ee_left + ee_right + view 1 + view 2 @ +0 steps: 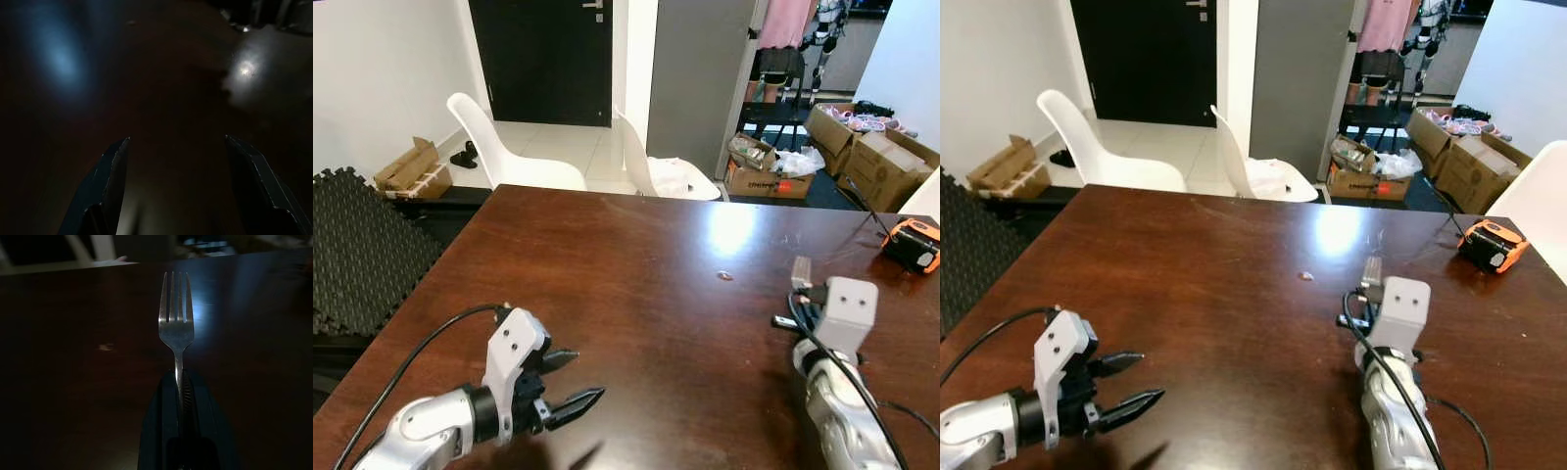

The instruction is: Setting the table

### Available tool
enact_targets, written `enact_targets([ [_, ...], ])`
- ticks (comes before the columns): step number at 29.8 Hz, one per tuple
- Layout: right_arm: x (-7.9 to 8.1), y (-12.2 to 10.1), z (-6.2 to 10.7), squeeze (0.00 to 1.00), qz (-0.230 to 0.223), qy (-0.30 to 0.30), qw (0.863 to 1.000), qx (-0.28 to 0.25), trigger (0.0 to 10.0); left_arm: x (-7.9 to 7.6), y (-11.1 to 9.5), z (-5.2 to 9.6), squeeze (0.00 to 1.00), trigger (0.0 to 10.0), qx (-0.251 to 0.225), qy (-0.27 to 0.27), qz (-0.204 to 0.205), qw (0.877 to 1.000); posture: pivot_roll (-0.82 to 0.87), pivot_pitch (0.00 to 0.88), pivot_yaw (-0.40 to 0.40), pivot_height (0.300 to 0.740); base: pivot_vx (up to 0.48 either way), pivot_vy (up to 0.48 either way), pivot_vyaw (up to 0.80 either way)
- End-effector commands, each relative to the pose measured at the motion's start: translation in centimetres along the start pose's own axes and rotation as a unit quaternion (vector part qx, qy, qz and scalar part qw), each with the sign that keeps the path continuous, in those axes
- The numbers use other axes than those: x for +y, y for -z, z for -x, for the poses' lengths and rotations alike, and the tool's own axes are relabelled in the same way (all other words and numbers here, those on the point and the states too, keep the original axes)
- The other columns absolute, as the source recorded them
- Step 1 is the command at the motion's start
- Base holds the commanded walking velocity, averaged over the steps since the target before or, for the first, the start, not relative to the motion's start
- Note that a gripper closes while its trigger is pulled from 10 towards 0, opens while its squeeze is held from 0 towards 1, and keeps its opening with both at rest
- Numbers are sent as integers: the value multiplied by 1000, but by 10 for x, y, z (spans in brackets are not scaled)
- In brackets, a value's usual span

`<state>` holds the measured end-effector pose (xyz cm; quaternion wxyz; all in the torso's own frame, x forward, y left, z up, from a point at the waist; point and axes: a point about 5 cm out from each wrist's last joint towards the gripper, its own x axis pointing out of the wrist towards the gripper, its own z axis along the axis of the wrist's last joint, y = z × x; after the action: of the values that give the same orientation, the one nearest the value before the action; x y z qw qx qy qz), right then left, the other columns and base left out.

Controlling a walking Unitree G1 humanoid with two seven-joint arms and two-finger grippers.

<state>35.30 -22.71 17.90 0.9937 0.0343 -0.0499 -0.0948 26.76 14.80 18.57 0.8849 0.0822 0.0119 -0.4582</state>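
Fork pinched by its handle in my closed right gripper, tines out over the bare wooden table, not laid yet; my left gripper hovers spread and empty, so setting looks barely begun.

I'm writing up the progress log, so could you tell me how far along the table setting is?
Barely started: nothing is laid on the brown table yet. The right gripper holds a fork above the wood, tines pointing away. The left gripper hovers open, holding nothing. Placing the fork and everything else remains.
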Motion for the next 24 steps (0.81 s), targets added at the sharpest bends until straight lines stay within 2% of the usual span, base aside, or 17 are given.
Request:
enact_targets([
  [1,7,9,-3,0,-6,-19,999,30,10000,-4,-1,-2,0,10000,5,15,-3,1000,47,150,113,740,0,0,0],
  [3,10,10,-4,0,-10,-17,999,32,10000,-4,-3,-4,0,10000,5,16,-6,1000,49,150,113,740,0,0,0],
  [6,24,12,-1,0,-10,-23,999,36,10000,-3,-8,-10,0,10000,-1,25,-14,1000,53,154,108,740,0,0,0],
  [8,28,16,3,0,-11,-18,999,45,10000,-3,-12,-13,0,10000,-7,32,-13,999,56,153,106,740,0,0,0],
  [10,40,23,12,0,-16,-23,998,59,10000,-3,-19,-21,0,10000,-16,52,-18,998,54,154,109,740,0,0,0],
  [13,54,27,12,0,-42,-28,996,73,10000,-4,-24,-30,0,10000,-24,70,-23,997,38,147,121,740,0,0,0],
  [19,61,18,1,0,-42,-3,997,67,10000,-6,-23,-32,0,10000,-23,72,-24,997,37,144,117,740,0,0,0],
  [24,71,19,3,0,-37,-22,995,87,10000,-9,-20,-31,0,10000,-21,72,-17,997,41,152,101,740,0,0,0],
])
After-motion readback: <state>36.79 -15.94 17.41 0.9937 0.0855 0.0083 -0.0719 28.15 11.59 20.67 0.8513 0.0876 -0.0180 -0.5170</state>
